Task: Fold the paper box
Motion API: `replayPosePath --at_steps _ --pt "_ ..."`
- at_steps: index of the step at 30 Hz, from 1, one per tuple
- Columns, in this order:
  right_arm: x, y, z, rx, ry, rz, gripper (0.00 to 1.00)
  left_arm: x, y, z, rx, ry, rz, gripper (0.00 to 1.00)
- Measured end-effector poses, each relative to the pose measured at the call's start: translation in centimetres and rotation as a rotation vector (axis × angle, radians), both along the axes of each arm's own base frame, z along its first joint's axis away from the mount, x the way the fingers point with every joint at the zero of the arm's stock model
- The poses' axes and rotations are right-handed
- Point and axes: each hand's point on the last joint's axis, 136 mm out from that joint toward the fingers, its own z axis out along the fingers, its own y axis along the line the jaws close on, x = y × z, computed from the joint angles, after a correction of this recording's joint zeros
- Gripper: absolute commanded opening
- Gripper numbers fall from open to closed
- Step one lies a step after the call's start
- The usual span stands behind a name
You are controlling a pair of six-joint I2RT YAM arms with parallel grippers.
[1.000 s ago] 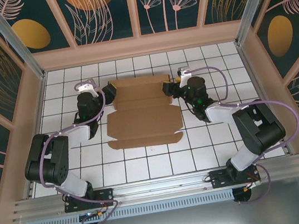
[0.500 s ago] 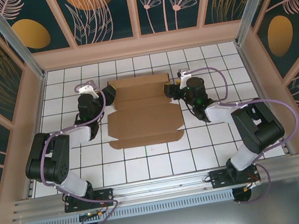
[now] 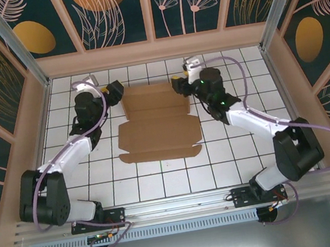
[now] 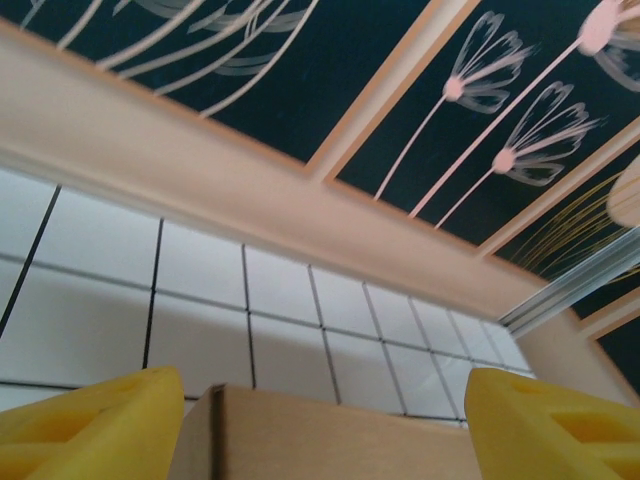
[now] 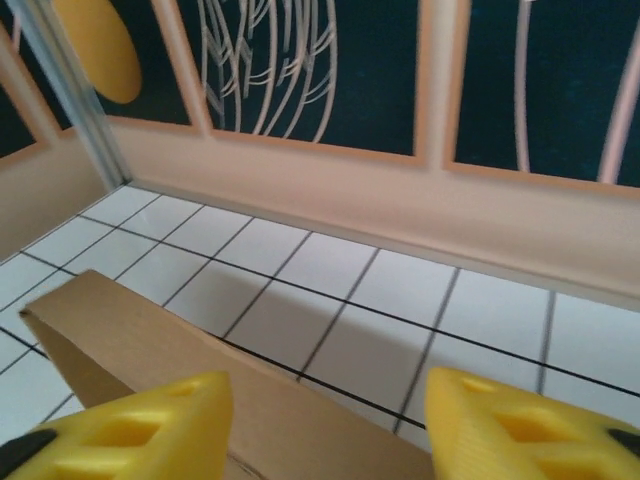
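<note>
The paper box (image 3: 157, 134) lies mid-way across the tiled table (image 3: 88, 191) as a part-flat brown sheet. Its long axis runs left-right, across both arms. Its far panel (image 3: 152, 100) faces the back wall (image 3: 154, 50). From the wrist cams that panel reads as tipped up off the tiles, but that's a judgement, as its foot is cut off at frame bottom.

The left gripper (image 3: 115, 90) is at the box's far-left corner and the right gripper (image 3: 178, 86) at its far-right corner. Each arm is nearest its own end, neither clearly closer. So the box lies inboard of both tools, btwn them. The next move prob. turns on both working the far panel together along that long axis.

Left wrist cam: yellow fingers (image 4: 100, 430) stand apart w/ the cardboard edge in the gap, so the tool looks released. Can't tell if the pads touch it.

Right wrist cam: fingers (image 5: 530, 420) also apart. The panel slants under one and bare tile shows beside the other, so nothing is clamped.

Creases and small flaps can be made out from the top cam.
</note>
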Motion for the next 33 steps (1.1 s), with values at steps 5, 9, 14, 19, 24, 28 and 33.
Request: replayPosePath --at_steps 5,9,14,19,24,28,33 --pt "2.5 2.5 -3.3 -0.114 0.107 0.063 0.32 -1.3 0.7 1.9 0.0 -0.007 0.018 0.74" --pt "4.1 2.2 -6.9 -0.161 0.221 0.069 0.29 -2.1 0.8 1.6 0.009 0.03 0.018 0.74" --pt "5.6 1.5 -8.1 -0.165 0.264 0.062 0.29 -2.8 1.0 1.3 0.012 0.068 0.019 0.74" --pt "7.3 0.9 -8.8 -0.15 0.296 0.047 0.29 -2.9 0.9 4.2 -0.007 0.041 0.015 0.74" --pt "10.1 -0.1 -9.3 -0.109 0.316 0.024 0.3 -3.0 0.9 9.5 -0.04 -0.055 0.008 0.75" --pt "12.7 -2.5 -10.4 -0.073 0.359 -0.02 0.31 -3.4 0.9 11.6 -0.05 -0.091 0.003 0.75" --pt "14.3 -4.9 -13.5 -0.068 0.44 -0.067 0.32 -3.5 0.9 10.7 -0.041 -0.054 0.003 0.75"
